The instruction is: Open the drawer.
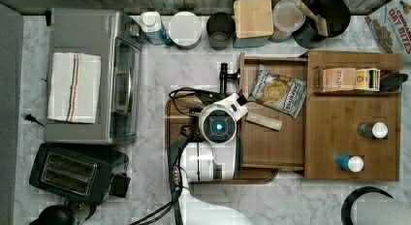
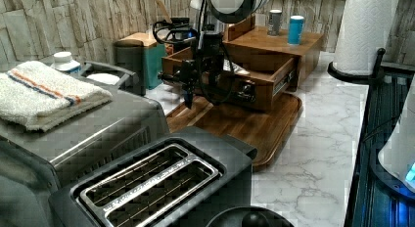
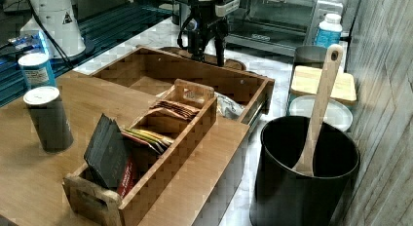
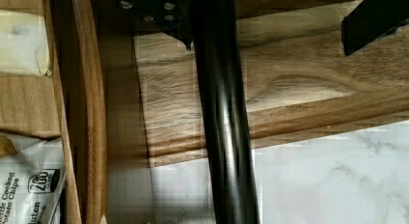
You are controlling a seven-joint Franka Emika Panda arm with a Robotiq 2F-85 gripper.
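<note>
I have the tool [image 2: 188, 90] at the front of the drawer [image 1: 274, 137], which stands pulled well out of the wooden cabinet [image 1: 354, 133]. In the wrist view the black bar handle [image 4: 224, 118] runs straight between the tool's two sides, with one black finger [image 4: 374, 19] visible clear of the bar, so I read the tool as open around the handle and not clamped on it. The handle's free end [image 1: 223, 77] sticks out past the tool in the top view, toward the row of canisters [image 1: 220, 30] at the wall.

Just behind the tool, inside the drawer, lies a bag of chips [image 1: 278, 90], and next to it a small pale packet [image 1: 263, 120]. Beneath the tool sits the darker rounded-corner board [image 2: 244, 126], which rests on the marble table [image 2: 313, 139]; the drawer front overhangs this board.

Beyond the drawer, on the cabinet top, I see a tea organiser [image 3: 146, 153] and two small cylindrical containers, a dark one [image 3: 46, 116] and a blue one [image 3: 35, 70]. On the far side of the tool from the cabinet stands a toaster oven [image 1: 92, 74] with a folded towel [image 1: 73, 87] on it, and a toaster [image 1: 72, 172] beside that.
</note>
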